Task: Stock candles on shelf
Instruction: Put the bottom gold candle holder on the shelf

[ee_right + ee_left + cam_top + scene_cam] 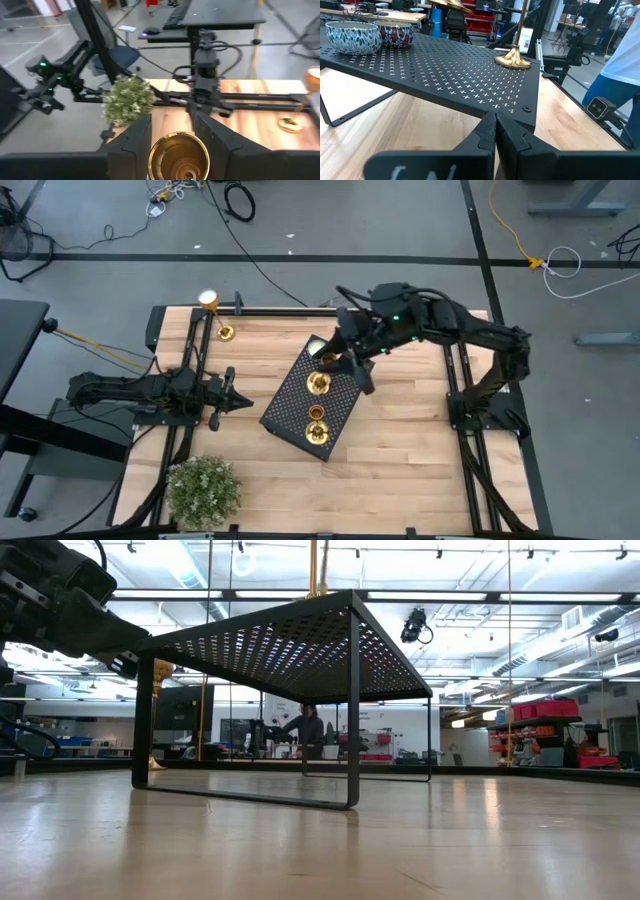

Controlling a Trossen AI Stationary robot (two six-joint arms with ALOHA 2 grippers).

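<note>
The black perforated shelf (310, 395) stands slantwise at the middle of the table. One gold candle (317, 426) stands on it by its round base (512, 61), stem upright. Another candle (210, 305) stands on the wood at the far left corner. My right gripper (345, 368) hovers high over the shelf's far half, shut on a third gold candle (177, 155). My left gripper (243, 402) is shut and level, just short of the shelf's left edge (510, 107), with nothing between its fingers. My right gripper has the candle's round, flared gold end (177, 147) between its two fingers, one on either side. The fingers point slantwise down toward the table's left. A tilted gold rim (450, 4) shows above the shelf top, so the candle hangs clear of it.
Two patterned tins (352, 37) sit on the shelf's far end. A bushy green plant (203, 490) stands at the near left corner. A person (620, 75) stands beyond the table's near side. Bare wood lies near and right of the shelf.
</note>
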